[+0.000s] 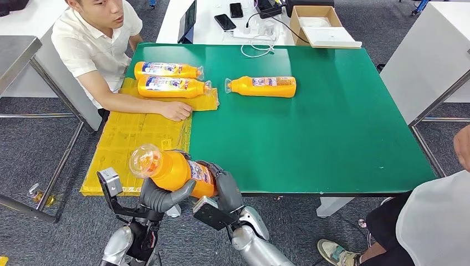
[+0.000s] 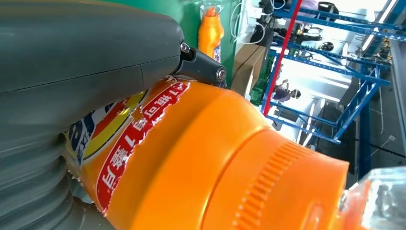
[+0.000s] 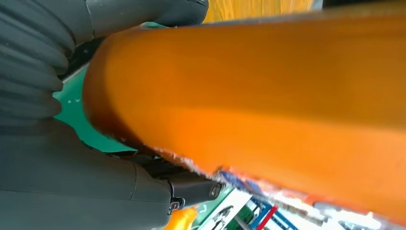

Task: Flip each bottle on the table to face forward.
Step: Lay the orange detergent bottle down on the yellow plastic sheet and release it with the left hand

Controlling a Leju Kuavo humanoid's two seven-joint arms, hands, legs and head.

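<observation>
An orange bottle [image 1: 176, 170] with a clear cap is lifted off the table's near edge, cap pointing up and left. My left hand [image 1: 161, 197] grips it from below near the neck, and my right hand [image 1: 226, 188] holds its base end. The left wrist view shows the bottle [image 2: 201, 158] with its red label close up; the right wrist view shows the bottle's plain orange side [image 3: 258, 91]. Two more orange bottles [image 1: 166, 70] [image 1: 173, 87] lie label up at the far left, and a third [image 1: 261, 86] lies on the green table [image 1: 332, 127].
A yellow mat [image 1: 133, 138] covers the table's left part. A person sits at the far left with a hand [image 1: 176, 111] on the mat. Another person's knee and shoe [image 1: 338, 252] are at the lower right. A white desk behind carries phones, cables and a cardboard box [image 1: 318, 25].
</observation>
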